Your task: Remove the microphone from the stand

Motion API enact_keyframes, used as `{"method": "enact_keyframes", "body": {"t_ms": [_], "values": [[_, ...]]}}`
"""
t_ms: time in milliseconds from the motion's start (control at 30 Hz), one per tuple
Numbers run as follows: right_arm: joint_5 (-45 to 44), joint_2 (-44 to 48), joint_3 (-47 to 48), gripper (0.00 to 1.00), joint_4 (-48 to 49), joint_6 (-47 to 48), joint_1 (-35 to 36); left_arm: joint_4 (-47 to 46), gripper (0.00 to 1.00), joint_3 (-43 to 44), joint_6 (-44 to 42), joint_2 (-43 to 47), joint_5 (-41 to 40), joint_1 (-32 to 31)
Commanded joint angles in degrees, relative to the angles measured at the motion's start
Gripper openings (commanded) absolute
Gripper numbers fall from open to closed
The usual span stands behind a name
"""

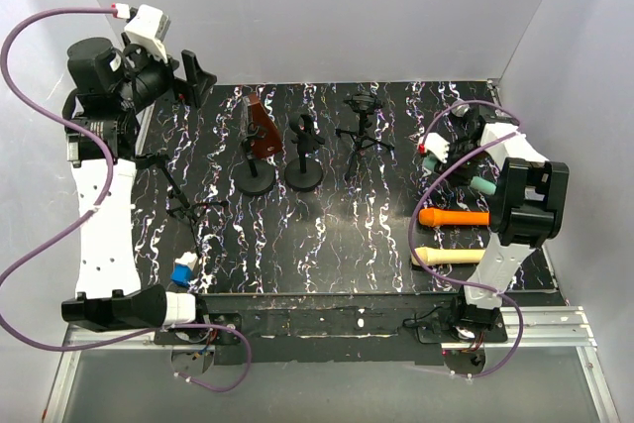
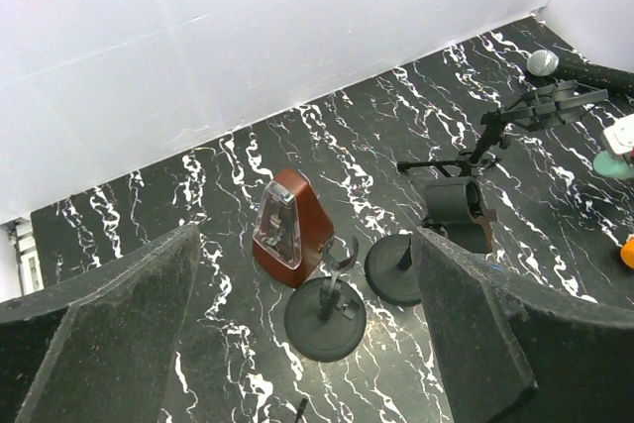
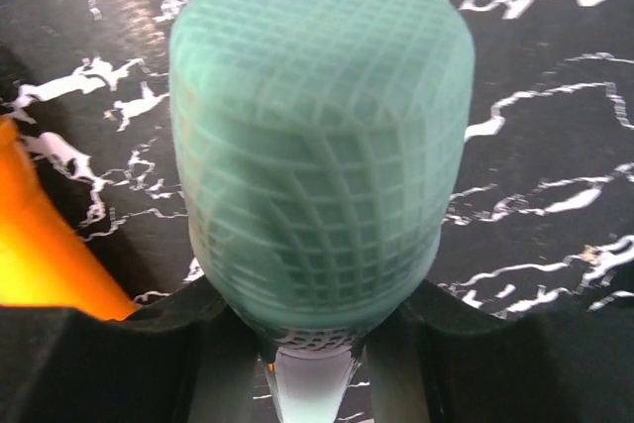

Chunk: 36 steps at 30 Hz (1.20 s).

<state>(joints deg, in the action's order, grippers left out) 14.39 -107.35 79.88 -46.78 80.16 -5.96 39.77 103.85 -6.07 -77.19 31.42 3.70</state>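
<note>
Right hand [image 3: 315, 339] is clamped at the neck of the mint microphone [image 3: 317, 136], under the mesh head, off any stand, at the right of the surface [image 3: 555, 66] beside an orange microphone [image 1: 454, 216]. I'd judge it light, rigid, smooth-handled; the mesh could dent. Left hand [image 2: 307, 240] spread, empty.

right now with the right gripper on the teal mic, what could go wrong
1. The right gripper clamps the teal microphone just under its head, so it may pivot or slip in the grip.
2. The orange microphone lies close beside it. Lowering here could knock it and set it rolling.
3. The purple cable loops close by the right wrist and might snag if the arm turns.
</note>
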Motion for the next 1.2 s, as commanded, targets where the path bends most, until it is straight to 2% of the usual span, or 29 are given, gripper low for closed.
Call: {"method": "enact_keyframes", "body": {"t_ms": [0, 133, 333, 400, 600, 767, 967, 1167], "values": [[-3.31, -0.58, -1.65, 0.22, -5.68, 1.58, 0.86, 1.71, 0.88, -0.49, -1.49, 1.95, -2.24, 0.60], [-3.59, -0.41, -2.97, 0.48, -6.92, 0.00, 1.12, 2.51, 0.88, -2.68, -2.90, 3.36, -6.35, 1.04], [-1.83, 0.82, -1.83, 0.68, -6.56, -3.43, 1.03, 2.06, 0.90, -12.78, -3.60, 7.83, -23.83, 1.39], [-1.30, 1.53, -0.78, 0.71, -7.70, -3.61, 1.03, 5.04, 0.91, -13.41, -3.95, 8.81, -25.61, 1.31], [3.17, 8.55, -0.42, 0.73, -10.52, -7.29, 0.95, 16.29, 0.91, -9.46, -2.37, 8.64, -29.04, 1.39], [9.33, 13.65, -0.86, 0.73, -11.83, -13.43, 0.86, 23.68, 0.88, -9.11, -2.20, 7.14, -28.78, 1.48], [14.60, 16.29, -0.16, 0.73, -12.72, -19.42, 1.03, 29.48, 0.85, -7.36, -1.93, 5.21, -30.63, 1.57], [16.72, 17.08, 0.28, 0.73, -12.89, -21.71, 1.12, 36.42, 0.81, -3.40, -2.90, 2.75, -27.99, 1.57]]}}
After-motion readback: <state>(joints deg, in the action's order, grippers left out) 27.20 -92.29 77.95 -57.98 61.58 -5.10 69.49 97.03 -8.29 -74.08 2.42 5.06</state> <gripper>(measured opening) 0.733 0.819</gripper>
